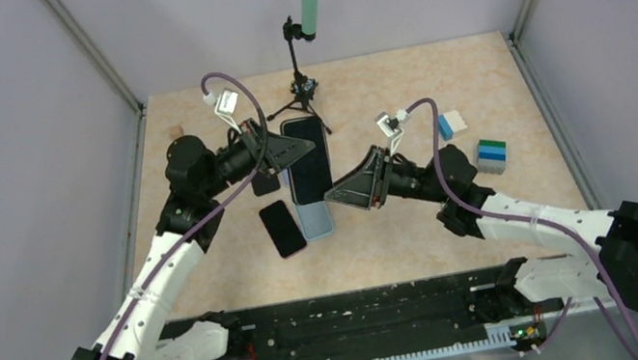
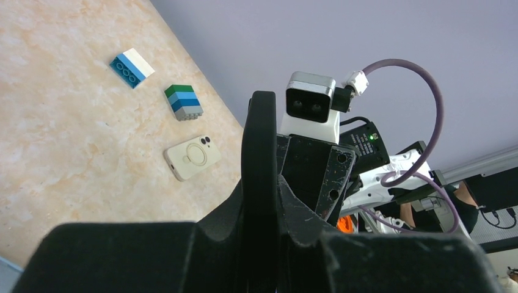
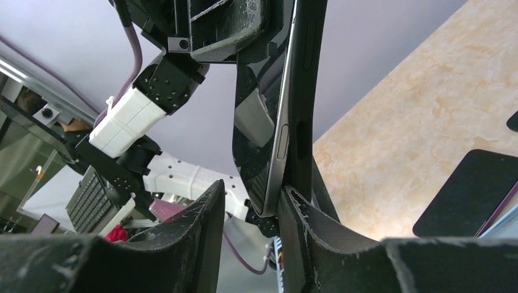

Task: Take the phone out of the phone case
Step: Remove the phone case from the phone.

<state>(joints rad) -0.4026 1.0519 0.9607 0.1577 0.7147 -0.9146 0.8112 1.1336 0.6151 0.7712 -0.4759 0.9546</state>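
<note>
1. The phone (image 1: 308,159) is held up off the counter (image 1: 477,95) between both arms, its dark screen facing up.
2. The light blue case (image 1: 315,222) appears to lie on the counter below it; if so, separation looks done or nearly so.
3. The left claw (image 1: 290,148) clenches the phone's far end.
4. The right claw (image 3: 269,207) is part open at its near edge.
5. What remains: setting the phone down.

Both arms raised inward, left gripper (image 1: 295,150) clamped and right gripper (image 1: 346,190) part open.

text: none legible | labels: none | brands: none | numbers: none | signs: none
</note>
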